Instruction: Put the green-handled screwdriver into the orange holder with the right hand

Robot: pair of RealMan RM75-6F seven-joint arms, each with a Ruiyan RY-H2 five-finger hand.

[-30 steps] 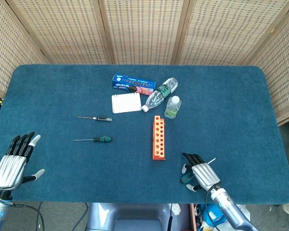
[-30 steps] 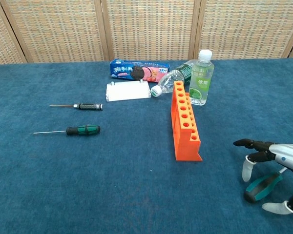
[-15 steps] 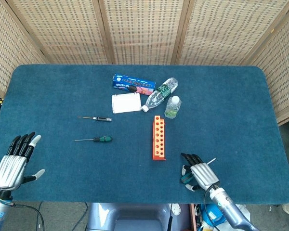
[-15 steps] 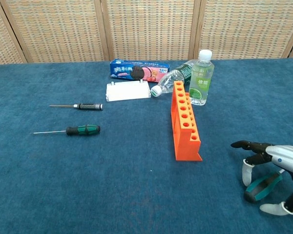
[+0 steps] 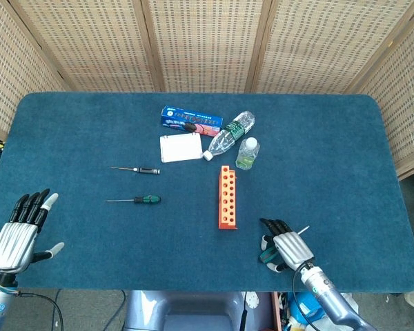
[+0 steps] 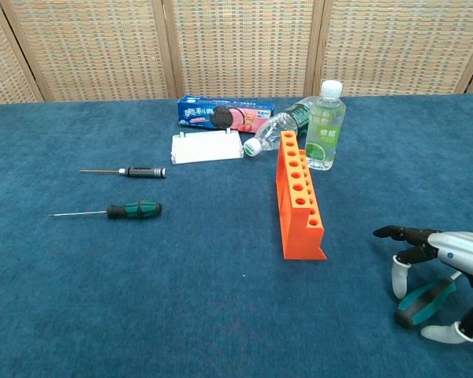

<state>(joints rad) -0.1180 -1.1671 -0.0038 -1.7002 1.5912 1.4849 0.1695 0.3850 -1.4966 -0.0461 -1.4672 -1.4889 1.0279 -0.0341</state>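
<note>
Right hand (image 6: 437,272) near front table edge, fingers curled loosely around a green-handled screwdriver (image 6: 422,302); shaft tip pokes out beyond the hand (image 5: 302,229). Grip looks slack. Orange holder (image 6: 299,201) stands just to its left, holes empty. Left hand (image 5: 17,233) spread, holding nothing. Risk: handle slipping on lift, or the shaft missing a narrow hole and tipping the holder.

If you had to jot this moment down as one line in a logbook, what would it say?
right robot hand: holds green-handled screwdriver, low over table | orange holder: upright, empty | left robot hand: open, idle | step: insertion not yet done
</note>
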